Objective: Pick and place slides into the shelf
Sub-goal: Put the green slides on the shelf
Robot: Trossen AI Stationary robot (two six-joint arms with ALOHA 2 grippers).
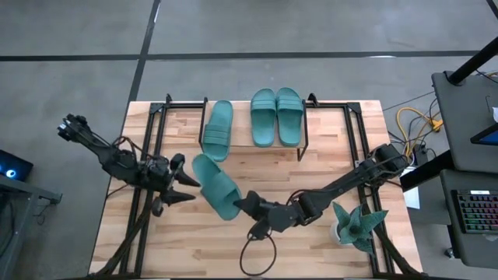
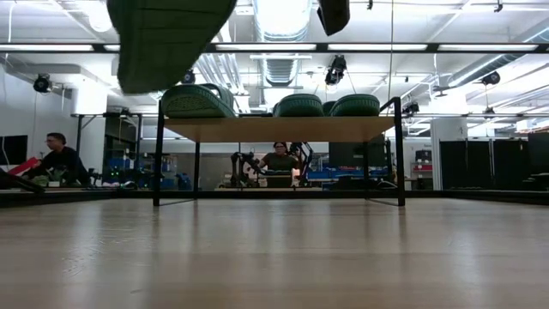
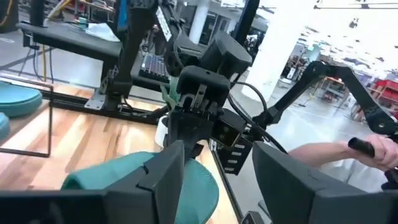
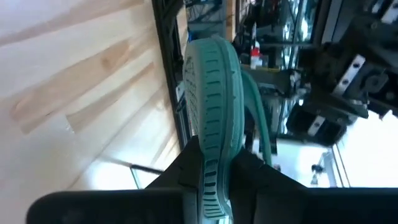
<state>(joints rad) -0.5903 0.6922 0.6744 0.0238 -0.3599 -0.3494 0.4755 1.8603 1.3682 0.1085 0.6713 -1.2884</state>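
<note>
Three teal slides (image 1: 218, 130) (image 1: 264, 117) (image 1: 289, 115) rest sole-down on the shelf (image 2: 279, 129) at the table's far side. A fourth slide (image 1: 215, 185) hangs in the air over the table's middle, between both grippers; the low view shows its sole (image 2: 167, 39) from below. My right gripper (image 1: 243, 207) is shut on the slide's near-right end. My left gripper (image 1: 188, 188) is open at the slide's left end. In the left wrist view the slide (image 3: 124, 180) lies beside one finger; whether they touch I cannot tell. My right gripper pinches the slide's end (image 4: 214, 158) between its two fingers, one on the ribbed sole side and one on the footbed side. The fingers come roughly level from the table's right. The slide is lifted clear of the table and reaches out beyond the fingertips toward my left gripper.
A teal spiky plant in a white pot (image 1: 356, 225) stands near the table's right edge. A black cable loop (image 1: 257, 250) lies near the front edge. Black metal frames (image 1: 152, 148) (image 1: 359, 132) run along both sides. People sit beyond the table (image 2: 279, 163).
</note>
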